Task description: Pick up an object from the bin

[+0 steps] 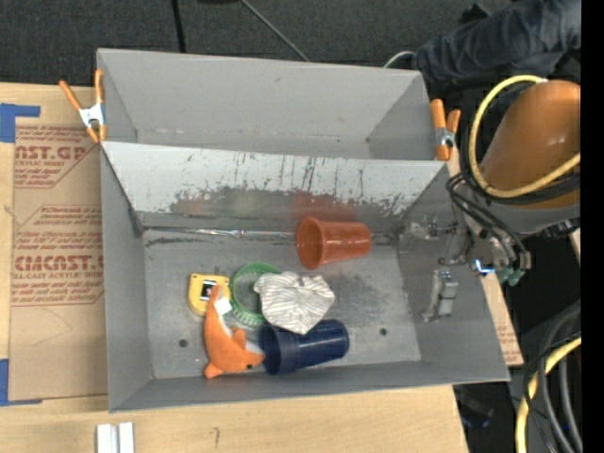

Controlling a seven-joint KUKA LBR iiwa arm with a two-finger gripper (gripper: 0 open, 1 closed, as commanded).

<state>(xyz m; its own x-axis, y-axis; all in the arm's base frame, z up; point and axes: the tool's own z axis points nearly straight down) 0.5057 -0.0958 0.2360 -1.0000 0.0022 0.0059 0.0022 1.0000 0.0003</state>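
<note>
Bin, grey metal.
- Tool: low at right of frame, over bare floor near the right wall; nothing seen in it; how far open, cannot tell.
- Orange cup: on its side, centre, nearest to the tool, apart from it.
- Heap, lower centre: cloth over blue cup, green ring, yellow tape, orange toy.

Risks: closing where it stands would likely catch nothing. The cup may roll if nudged. The tool may scrape the sloped wall.

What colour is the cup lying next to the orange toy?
The cup is dark blue, clear in the camera view.
</note>
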